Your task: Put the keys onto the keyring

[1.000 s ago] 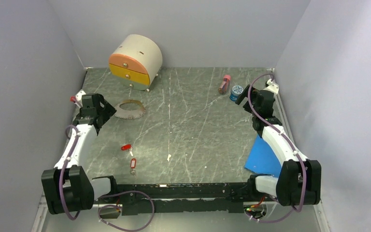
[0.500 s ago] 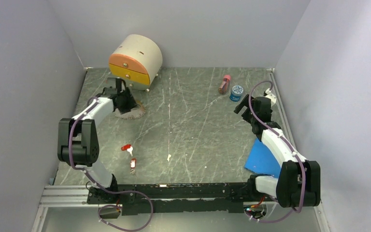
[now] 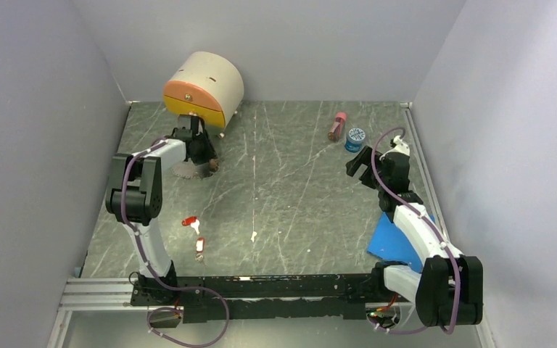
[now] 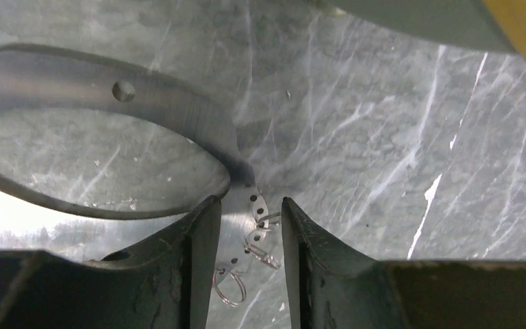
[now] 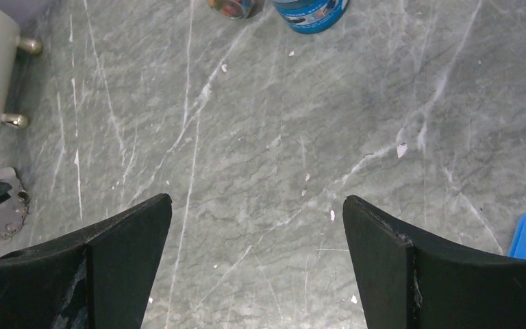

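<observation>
A: Near edge first. The keys (image 3: 191, 222) lie loose on the table (image 3: 297, 203), not far out from our left base. We see two red tags, one nearer than the other, and neither is threaded on anything.

B: And the keyring (image 4: 164, 103)?

A: Farther back, flat on the table just in front of the drawer box (image 3: 203, 87). Our left gripper (image 4: 246, 205) sits low over it, jaws parted only a little. They straddle the narrow perforated neck, w/ the small split rings (image 4: 264, 257) b/w the fingers. We can't tell if the pads touch metal. Nothing is lifted.

B: Right gripper (image 5: 257, 199)?

A: Spread wide, holding nothing, over bare table on the right. The blue jar (image 3: 355, 138) and pink bottle (image 3: 337, 127) are beyond it.

B: Risks?

A: It's thin flat metal on hard stone. If we close w/o getting under the edge, the fingers prob. skid and the ring slides toward the box feet. We might also pinch only the split rings, so the band would swivel on lift. The box is close behind, so the wrist could bump it. And the keys are well apart from the ring, so a weak grip could drop it on the way over.
</observation>
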Motion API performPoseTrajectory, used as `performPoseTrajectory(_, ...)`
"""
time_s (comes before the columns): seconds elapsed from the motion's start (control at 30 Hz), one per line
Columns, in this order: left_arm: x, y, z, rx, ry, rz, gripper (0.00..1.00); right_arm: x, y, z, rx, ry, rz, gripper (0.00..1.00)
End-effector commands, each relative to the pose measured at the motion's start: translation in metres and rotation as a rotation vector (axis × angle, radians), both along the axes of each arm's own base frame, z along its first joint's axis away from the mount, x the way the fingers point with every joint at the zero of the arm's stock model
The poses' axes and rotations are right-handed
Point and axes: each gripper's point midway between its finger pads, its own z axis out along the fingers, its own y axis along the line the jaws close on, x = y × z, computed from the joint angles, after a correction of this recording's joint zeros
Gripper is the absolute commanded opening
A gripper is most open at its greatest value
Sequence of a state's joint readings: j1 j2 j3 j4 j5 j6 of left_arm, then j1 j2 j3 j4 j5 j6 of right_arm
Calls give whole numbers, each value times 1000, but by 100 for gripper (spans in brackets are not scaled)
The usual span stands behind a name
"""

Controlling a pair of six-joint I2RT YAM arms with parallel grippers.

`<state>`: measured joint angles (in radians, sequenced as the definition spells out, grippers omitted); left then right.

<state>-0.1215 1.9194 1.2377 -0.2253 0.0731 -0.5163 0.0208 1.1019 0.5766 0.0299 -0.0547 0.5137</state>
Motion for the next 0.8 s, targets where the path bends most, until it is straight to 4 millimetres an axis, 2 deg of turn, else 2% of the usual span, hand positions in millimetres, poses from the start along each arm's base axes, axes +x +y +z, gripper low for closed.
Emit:
performPoseTrajectory(0.0, 14, 7, -2, 52, -29, 10, 45, 5, 3, 14, -11, -70, 39, 99)
performPoseTrajectory(0.17, 17, 9, 1, 71, -47, 11, 47, 5, 5, 12, -14, -65, 48, 99)
performPoseTrajectory(0.27, 20, 10, -6, 78, -32, 9, 54, 5, 6, 10, -10, -63, 55, 99)
performPoseTrajectory(0.4, 16, 4, -15, 84, 38, -15, 54, 7, 17, 12, 8, -78, 122, 99)
performPoseTrajectory(0.57, -6, -25, -18, -5, 52, -58, 54, 8, 24, 12, 28, -80, 154, 99)
performPoseTrajectory(0.77, -49, -78, -19, -106, 83, -172, 54, 8, 35, 16, 56, -93, 219, 98)
